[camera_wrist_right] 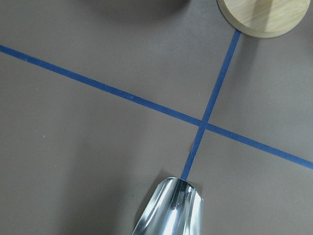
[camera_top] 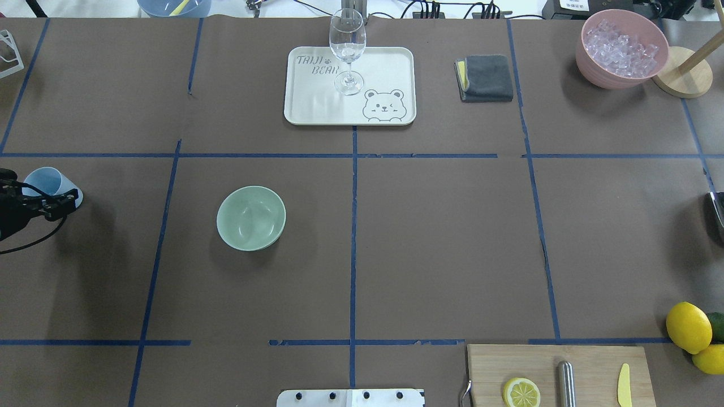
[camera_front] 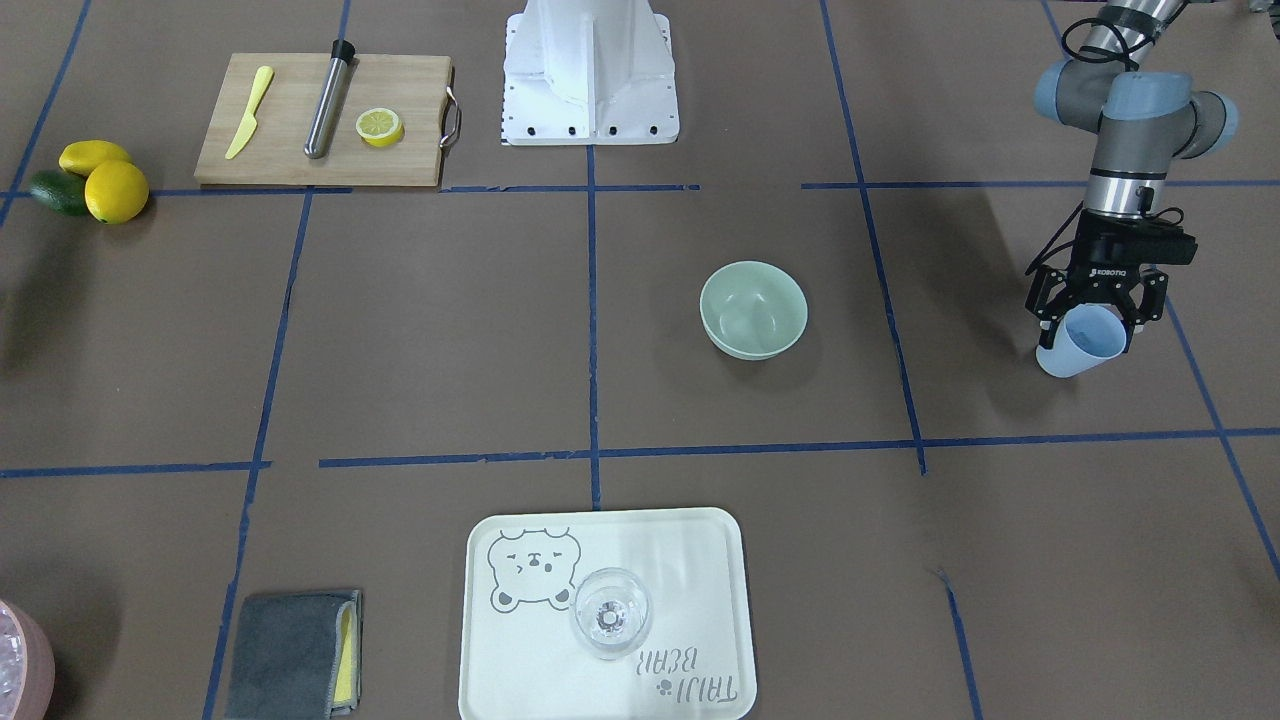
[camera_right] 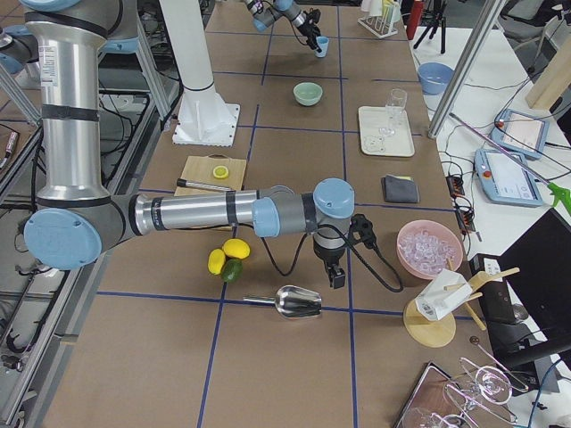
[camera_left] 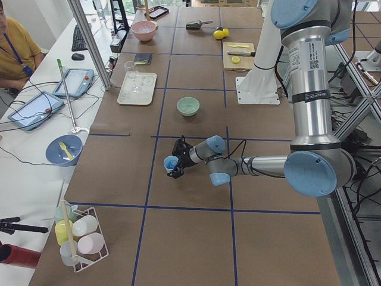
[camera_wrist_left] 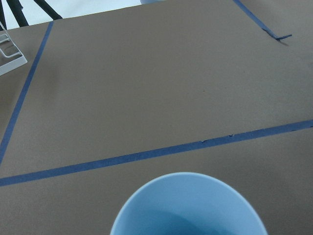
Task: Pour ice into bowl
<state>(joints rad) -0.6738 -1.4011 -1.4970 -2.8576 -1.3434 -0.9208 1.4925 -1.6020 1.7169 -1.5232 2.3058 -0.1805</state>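
Note:
The pale mint-green bowl [camera_front: 753, 308] stands upright near the table's middle and looks empty; it also shows in the overhead view [camera_top: 251, 217]. My left gripper [camera_front: 1095, 315] is open around a light blue cup [camera_front: 1080, 345], well apart from the bowl on my left side [camera_top: 51, 181]. The left wrist view shows only the cup's rim [camera_wrist_left: 190, 205], and I make out no cubes inside. The ice [camera_top: 621, 45] fills a pink bowl [camera_top: 588, 65] at the far right. My right gripper [camera_right: 337, 276] hangs beside a metal scoop [camera_right: 299, 303]; it is open.
A white bear tray [camera_top: 317, 107] with a wine glass [camera_top: 347, 45] sits at the far middle, with a grey cloth [camera_top: 485, 78] beside it. A cutting board [camera_top: 557, 362] with a lemon half, a muddler and a knife is near right. Lemons [camera_top: 689, 328] lie at the right edge.

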